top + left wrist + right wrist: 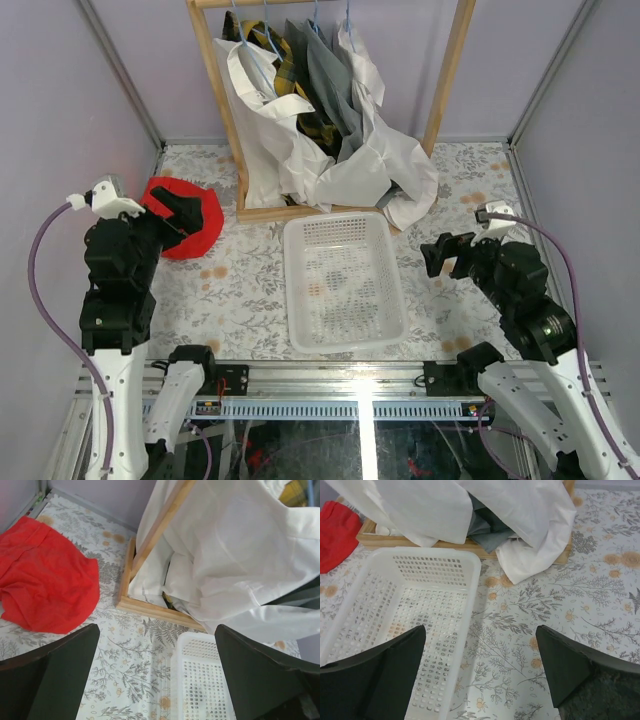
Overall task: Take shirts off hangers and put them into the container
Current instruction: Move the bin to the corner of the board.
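Several shirts hang on light-blue hangers (266, 22) at the back: a white one (262, 130), a plaid one (290, 75), a grey one (330, 85) and another white one (385, 160) whose tail drapes onto the table. The white container (343, 285) sits empty in front of them, its rim also in the left wrist view (200, 642) and right wrist view (427, 554). My left gripper (185, 212) (156, 630) is open and empty, left of the container. On the container's right, my right gripper (440, 255) (480, 629) is open and empty.
A wooden rack (225, 110) holds the hangers, and its base (150, 609) lies just behind the container. A red cloth (205, 235) lies crumpled on the floral table under my left gripper. Lilac walls close in the back and both sides.
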`<state>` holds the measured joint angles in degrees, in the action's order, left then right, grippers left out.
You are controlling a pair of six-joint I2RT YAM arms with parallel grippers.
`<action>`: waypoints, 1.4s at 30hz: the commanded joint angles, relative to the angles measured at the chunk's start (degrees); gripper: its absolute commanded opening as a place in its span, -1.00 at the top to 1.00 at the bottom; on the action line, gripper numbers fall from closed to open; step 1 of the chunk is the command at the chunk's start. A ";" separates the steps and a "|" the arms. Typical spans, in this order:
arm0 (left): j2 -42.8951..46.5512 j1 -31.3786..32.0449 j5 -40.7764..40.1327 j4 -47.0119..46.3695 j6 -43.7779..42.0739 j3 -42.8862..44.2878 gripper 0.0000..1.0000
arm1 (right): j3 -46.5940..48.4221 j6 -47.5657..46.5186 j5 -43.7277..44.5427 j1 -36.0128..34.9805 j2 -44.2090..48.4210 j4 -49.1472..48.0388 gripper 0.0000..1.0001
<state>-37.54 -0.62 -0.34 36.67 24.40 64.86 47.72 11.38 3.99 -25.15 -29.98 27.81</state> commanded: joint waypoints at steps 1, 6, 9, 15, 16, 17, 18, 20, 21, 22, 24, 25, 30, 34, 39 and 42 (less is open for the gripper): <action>-2.07 -3.94 3.56 1.05 1.46 1.75 -0.99 | 5.24 3.35 -6.94 5.56 -3.83 0.19 -0.98; -5.13 -9.66 11.37 -0.09 4.15 0.79 -0.99 | 8.42 8.18 -18.20 13.59 -9.16 -3.02 -0.99; -7.37 -13.10 17.56 -1.75 6.20 -0.38 -0.99 | 10.33 12.60 -25.84 17.76 -12.98 -4.76 -0.99; -11.05 -14.06 24.34 -3.51 7.70 -3.34 -0.99 | 17.72 10.19 -36.83 18.15 -24.25 3.81 -0.99; -11.85 -12.40 23.87 -3.55 7.84 -3.93 -0.99 | 18.95 9.78 -36.63 17.26 -26.42 5.38 -0.99; -12.69 -10.42 22.75 -3.29 7.86 -4.40 -0.99 | 20.21 9.47 -35.67 16.38 -28.53 6.88 -0.99; -13.44 -8.10 21.35 -3.26 8.05 -4.96 -0.99 | 21.22 9.25 -35.44 15.55 -30.61 8.18 -0.99; -14.66 -2.19 18.20 -3.48 8.75 -6.45 -0.99 | 22.44 9.39 -32.17 12.89 -34.38 10.42 -0.99; -15.26 0.22 16.92 -3.56 9.17 -7.26 -0.99 | 22.92 9.52 -29.47 11.56 -35.81 11.56 -0.99; -15.85 3.47 15.72 -3.71 9.60 -8.14 -0.99 | 23.25 9.92 -27.07 9.97 -37.13 12.54 -0.99; -16.83 9.23 13.11 -4.04 10.51 -10.01 -0.99 | 23.91 10.56 -22.03 5.99 -39.55 14.58 -0.99; -17.28 11.79 12.28 -4.50 11.09 -11.04 -0.99 | 24.08 10.84 -20.94 4.00 -40.68 15.21 -0.99; -19.04 23.01 9.71 -10.01 15.24 -17.38 -0.99 | 23.18 14.82 -14.57 -8.80 -45.79 14.42 -0.99; -19.80 26.63 7.46 -11.38 16.22 -19.95 -0.99 | 25.36 19.62 -1.97 -18.43 -52.96 16.63 -0.99; -18.16 27.83 2.59 -13.13 17.69 -22.70 -1.00 | 20.08 25.85 11.70 -21.44 -56.08 12.54 -0.98; -16.90 27.96 1.48 -14.82 17.25 -23.86 -1.00 | 15.13 25.91 10.26 -17.10 -55.68 8.70 -0.98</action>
<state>-56.53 26.89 5.52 28.12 40.64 42.30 66.96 33.58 7.20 -46.26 -87.05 39.72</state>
